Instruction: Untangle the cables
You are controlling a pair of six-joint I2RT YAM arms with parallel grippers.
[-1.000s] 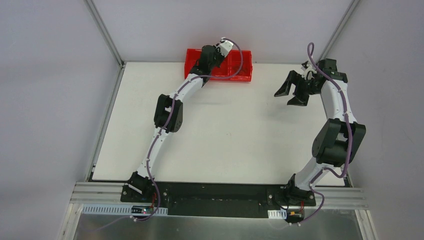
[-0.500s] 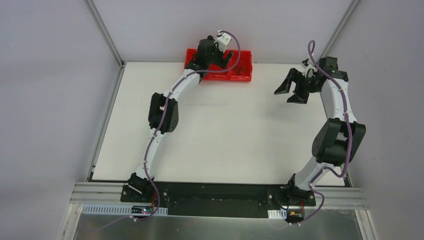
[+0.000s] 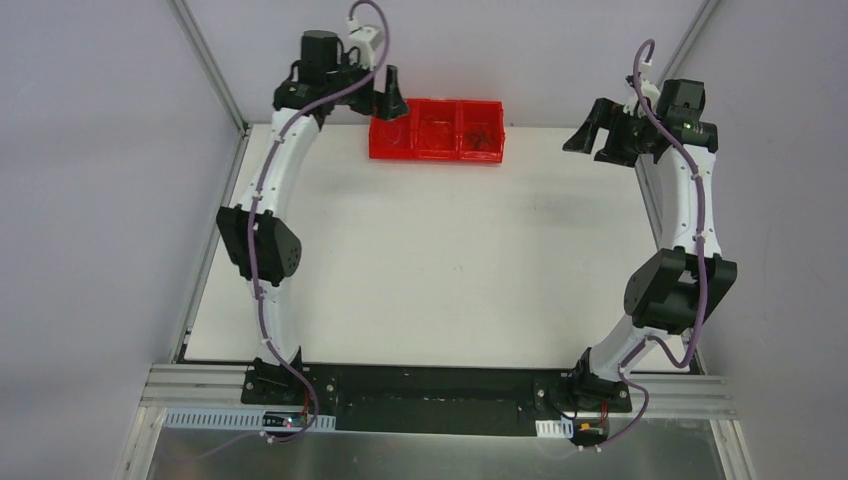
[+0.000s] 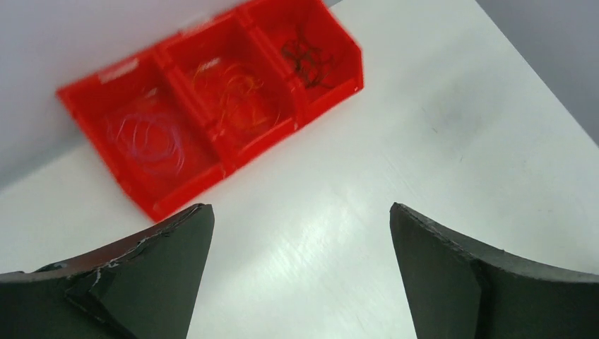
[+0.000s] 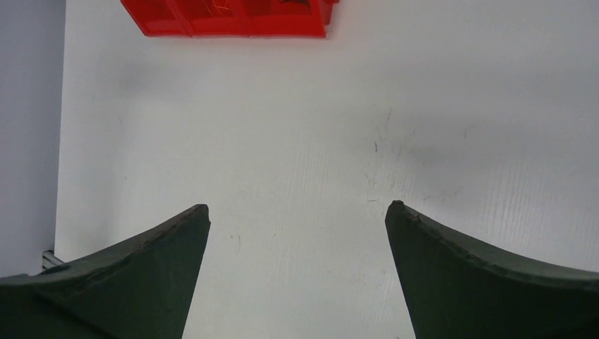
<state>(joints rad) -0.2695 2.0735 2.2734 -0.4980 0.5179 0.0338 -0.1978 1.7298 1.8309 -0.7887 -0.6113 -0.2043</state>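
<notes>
Your left pincer (image 4: pixel 298 209) and right pincer (image 5: pixel 297 206) both stand apart and empty, clear of the red tray (image 4: pixel 233 152) where the cables (image 4: pixel 236 88) lie as separate coils, one per compartment, so untangling looks finished and your next move is likely just parking both arms.

The right gripper (image 5: pixel 297 205) is seen with its two dark fingers (image 5: pixel 141 275) spread wide and nothing held between them, the white table (image 5: pixel 304 127) being visible through the gap. Well ahead of the gripper and to its left, a red compartmented tray (image 5: pixel 233 28) is cut off by the upper edge, and thin orange and dark strands of the cables (image 5: pixel 224 6) can just be made out inside it. Faint scuff marks (image 5: pixel 378 145) are scattered ahead and slightly right of the gripper, and a grey wall (image 5: pixel 28 106) is seen far to its left.
</notes>
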